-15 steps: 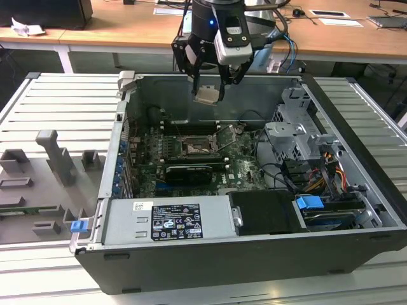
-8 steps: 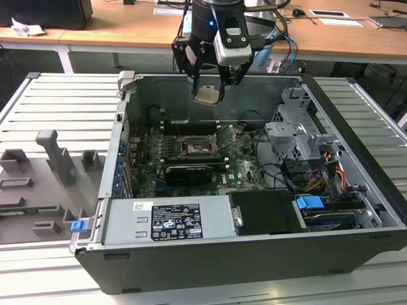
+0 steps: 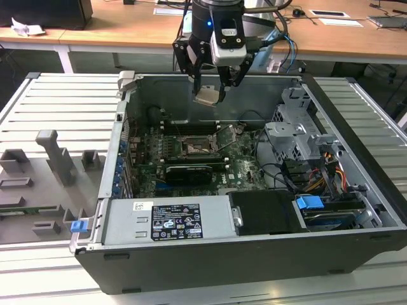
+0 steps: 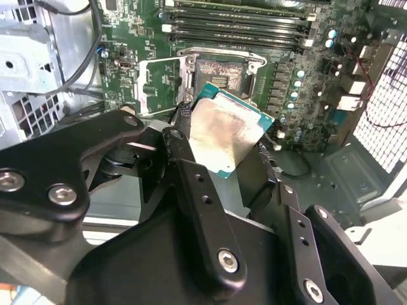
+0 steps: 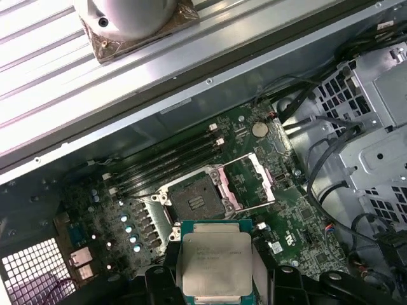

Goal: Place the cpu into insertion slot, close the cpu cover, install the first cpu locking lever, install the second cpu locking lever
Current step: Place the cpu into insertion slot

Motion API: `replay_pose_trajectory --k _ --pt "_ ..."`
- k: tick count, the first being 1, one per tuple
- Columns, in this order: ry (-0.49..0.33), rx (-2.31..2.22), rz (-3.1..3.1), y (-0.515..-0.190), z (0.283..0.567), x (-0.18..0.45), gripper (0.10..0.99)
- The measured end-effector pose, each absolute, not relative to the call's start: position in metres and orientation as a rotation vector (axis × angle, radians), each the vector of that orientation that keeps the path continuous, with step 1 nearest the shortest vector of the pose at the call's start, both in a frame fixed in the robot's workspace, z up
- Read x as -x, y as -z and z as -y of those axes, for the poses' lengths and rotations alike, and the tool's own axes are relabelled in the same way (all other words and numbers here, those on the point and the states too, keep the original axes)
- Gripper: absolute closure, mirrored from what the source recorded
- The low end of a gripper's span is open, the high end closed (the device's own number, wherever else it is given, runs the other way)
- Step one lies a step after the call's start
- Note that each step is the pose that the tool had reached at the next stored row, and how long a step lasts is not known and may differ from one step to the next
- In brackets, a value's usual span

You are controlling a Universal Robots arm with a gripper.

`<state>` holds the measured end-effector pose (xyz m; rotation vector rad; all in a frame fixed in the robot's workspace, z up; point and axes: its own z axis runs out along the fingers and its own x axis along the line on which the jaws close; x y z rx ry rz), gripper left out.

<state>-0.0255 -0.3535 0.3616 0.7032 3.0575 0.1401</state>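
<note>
My gripper (image 3: 208, 95) hangs over the open computer case, above the back part of the green board, and is shut on the cpu (image 3: 208, 97). The chip's pale silvery top faces both wrist cameras (image 4: 229, 135) (image 5: 216, 264), held by its edges between the black fingers (image 4: 181, 136). Below it lies the insertion slot (image 3: 193, 147) (image 4: 220, 77) (image 5: 194, 201), a dark square socket with nothing in it. The cpu cover (image 4: 159, 86) (image 5: 252, 180) stands swung open beside the socket. A gap of air separates the chip from the socket.
Long black memory slots (image 3: 191, 127) run behind the socket and a black graphics card (image 3: 189, 173) lies in front of it. A grey drive cage (image 3: 296, 136) with cables is on the exterior view's right. The power supply (image 3: 168, 219) fills the case front. Grey fixtures (image 3: 54, 159) stand outside.
</note>
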Motion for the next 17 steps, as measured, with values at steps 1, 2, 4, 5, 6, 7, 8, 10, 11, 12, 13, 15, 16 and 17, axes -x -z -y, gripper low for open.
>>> replay_pose_trajectory --k 1,2,4,5,6,7,8,10,11,12,13,15,16,17 --pt "-0.14 -0.727 -3.051 -0.3615 0.3535 0.0254 0.557" --pt "-0.14 -0.756 -3.043 -0.3612 0.3535 0.0254 0.557" --pt "-0.14 -0.799 -3.031 -0.3609 0.3535 0.0254 0.557" --pt "-0.14 -0.814 -3.027 -0.3608 0.3535 0.0254 0.557" --pt "-0.14 -0.83 -3.022 -0.3607 0.3535 0.0254 0.557" --pt "-0.139 -0.844 -3.017 -0.3606 0.3535 0.0254 0.557" --pt "-0.139 -0.868 -3.01 -0.3604 0.3535 0.0254 0.557" --pt "-0.139 -0.906 -2.997 -0.3601 0.3535 0.0255 0.557" --pt "-0.139 -0.919 -2.993 -0.36 0.3535 0.0254 0.557" --pt "-0.139 -0.945 -2.984 -0.3597 0.3535 0.0254 0.557" --pt "-0.139 -0.979 -2.972 -0.3593 0.3535 0.0254 0.557" --pt "-0.139 -1.017 -2.958 -0.3589 0.3535 0.0254 0.557" --pt "-0.138 -1.041 -2.949 -0.3586 0.3535 0.0254 0.557" --pt "-0.138 -1.07 -2.938 -0.3582 0.3535 0.0254 0.557"
